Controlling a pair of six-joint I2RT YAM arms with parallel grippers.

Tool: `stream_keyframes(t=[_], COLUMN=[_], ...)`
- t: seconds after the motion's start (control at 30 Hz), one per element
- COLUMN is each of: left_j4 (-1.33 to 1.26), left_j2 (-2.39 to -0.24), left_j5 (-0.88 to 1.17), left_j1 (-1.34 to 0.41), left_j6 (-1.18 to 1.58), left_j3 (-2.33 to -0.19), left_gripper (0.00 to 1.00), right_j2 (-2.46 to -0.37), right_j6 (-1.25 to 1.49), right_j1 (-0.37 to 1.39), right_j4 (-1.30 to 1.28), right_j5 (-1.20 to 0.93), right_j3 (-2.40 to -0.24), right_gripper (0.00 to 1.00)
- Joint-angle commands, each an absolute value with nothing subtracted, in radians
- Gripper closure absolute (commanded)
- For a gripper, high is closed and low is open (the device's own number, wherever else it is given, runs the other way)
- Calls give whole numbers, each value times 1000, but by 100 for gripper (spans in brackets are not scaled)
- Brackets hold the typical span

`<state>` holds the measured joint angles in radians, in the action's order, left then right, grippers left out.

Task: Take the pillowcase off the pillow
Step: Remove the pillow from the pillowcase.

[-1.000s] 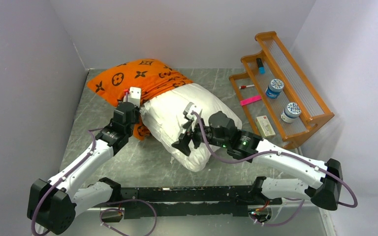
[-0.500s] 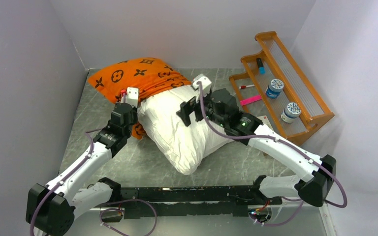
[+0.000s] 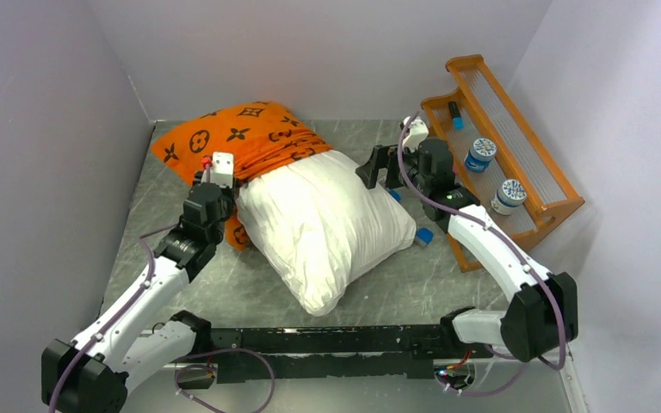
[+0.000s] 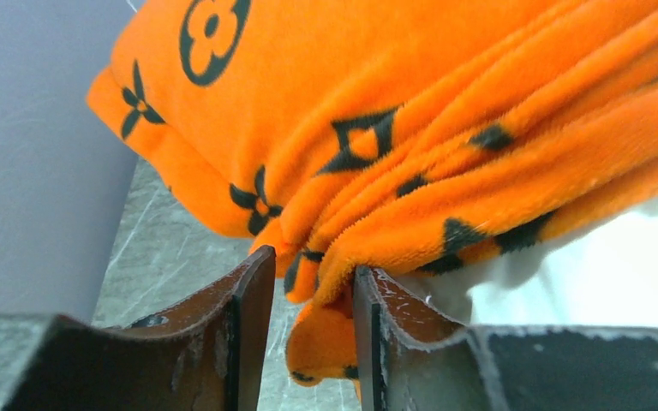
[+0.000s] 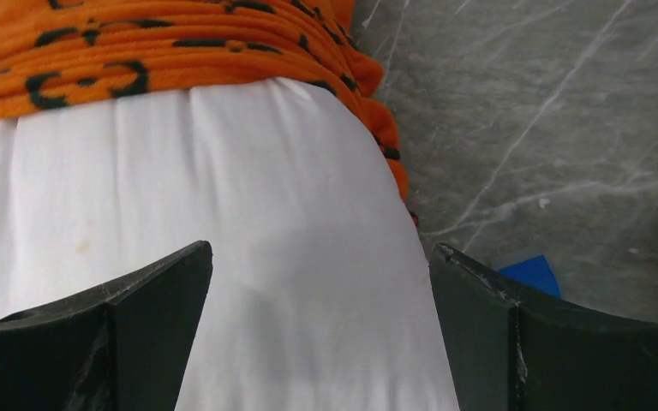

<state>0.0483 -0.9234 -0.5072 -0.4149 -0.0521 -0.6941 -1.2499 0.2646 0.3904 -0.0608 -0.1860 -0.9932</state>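
Closest to the arm bases, the pillow (image 3: 327,224) pokes one bare white corner at you across the grey table (image 3: 447,284). Most of it is bare. Just off its right side a small blue piece (image 3: 424,235) lies on the table. Further back, your left gripper (image 4: 313,261) sits at the bunched orange edge on the pillow's left side. Its fingers are parted a little with a fold of fabric between them, and tbh it looks loose rather than pinched. Your right gripper (image 3: 377,172) is spread wide over the pillow's far right end, nothing in it. Only the pillow's far end is tucked in the pillowcase (image 3: 241,138), which is bunched toward the back-left corner. Off right, the wooden rack (image 3: 559,202) holds two tubs (image 3: 481,155).
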Motion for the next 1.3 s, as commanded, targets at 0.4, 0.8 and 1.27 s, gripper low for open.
stream_keyframes(t=[0.4, 0.8, 1.27], left_j4=[-53, 104, 414], left_j2=[-687, -873, -1107], left_j5=[-196, -75, -9], left_j1=[-414, -465, -469], left_j6=[-71, -16, -14], left_j3=[-730, -931, -1254], left_gripper=[27, 8, 5], right_j2=[-1510, -1577, -1495], right_j6=[555, 458, 280], right_j1=[352, 504, 682], right_j4=[268, 244, 115], right_j5=[-705, -829, -701], right_j3=[-957, -983, -1041], right_gripper=[0, 19, 96])
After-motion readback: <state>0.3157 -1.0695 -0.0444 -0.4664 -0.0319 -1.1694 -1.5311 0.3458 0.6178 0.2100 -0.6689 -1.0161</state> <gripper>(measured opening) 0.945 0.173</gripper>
